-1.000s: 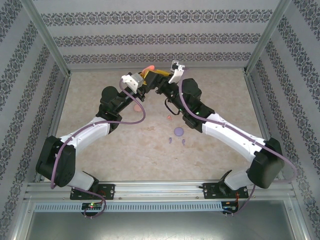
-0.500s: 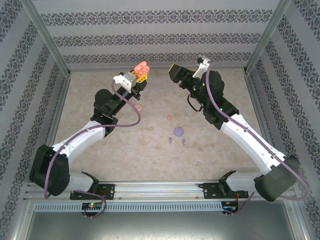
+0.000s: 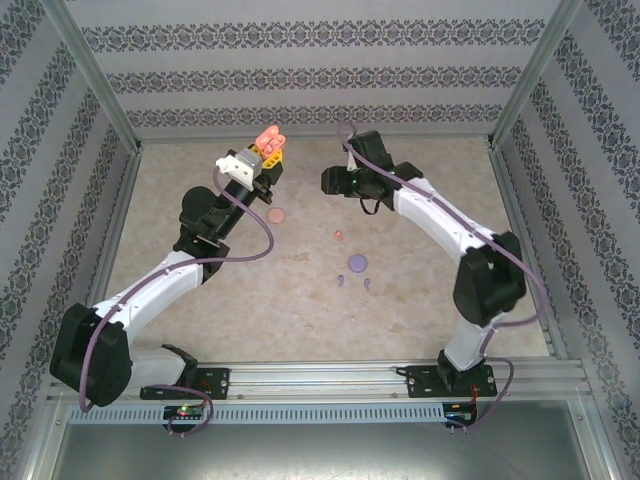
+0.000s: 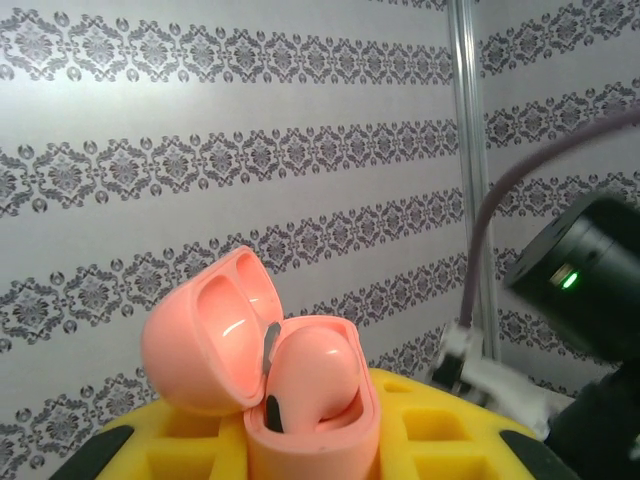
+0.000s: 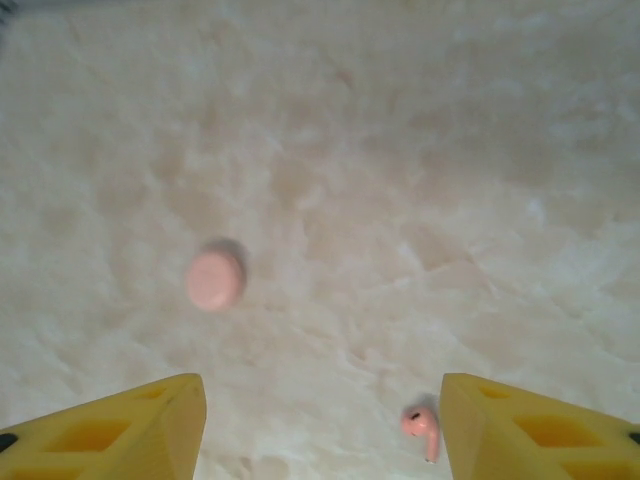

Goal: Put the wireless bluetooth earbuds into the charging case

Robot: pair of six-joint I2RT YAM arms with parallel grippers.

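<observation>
1. Left pincer (image 3: 268,155), seen from above, clamped on the open pink charging case (image 3: 268,137), raised over the far part of the table (image 3: 250,310). Right pincer (image 3: 332,182) spread and empty, aimed down and leftward. Loose pink earbud (image 3: 339,235) flat on the table, closer to the bases than the right pincer and almost straight below it in frame. Judged the right arm's pick, being much the nearer. Also lying there: a pink disc (image 3: 277,214), a purple case (image 3: 357,263), two purple buds (image 3: 342,279) beside it.
2. From the left wrist: charging case (image 4: 320,440) gripped at its base, lid thrown back to the left. Inside, what looks like one seated bud (image 4: 305,375), something too small to read from above.
3. From the right wrist: yellow fingers (image 5: 130,430) wide apart at the lower corners, nothing held. Pink earbud (image 5: 422,432) well off-centre, just inside the finger on the frame's right. Stem roughly up-down in frame, so across the closing line, a direction not legible from above. Probably calls for a sideways shift toward the bud, then a descent.
</observation>
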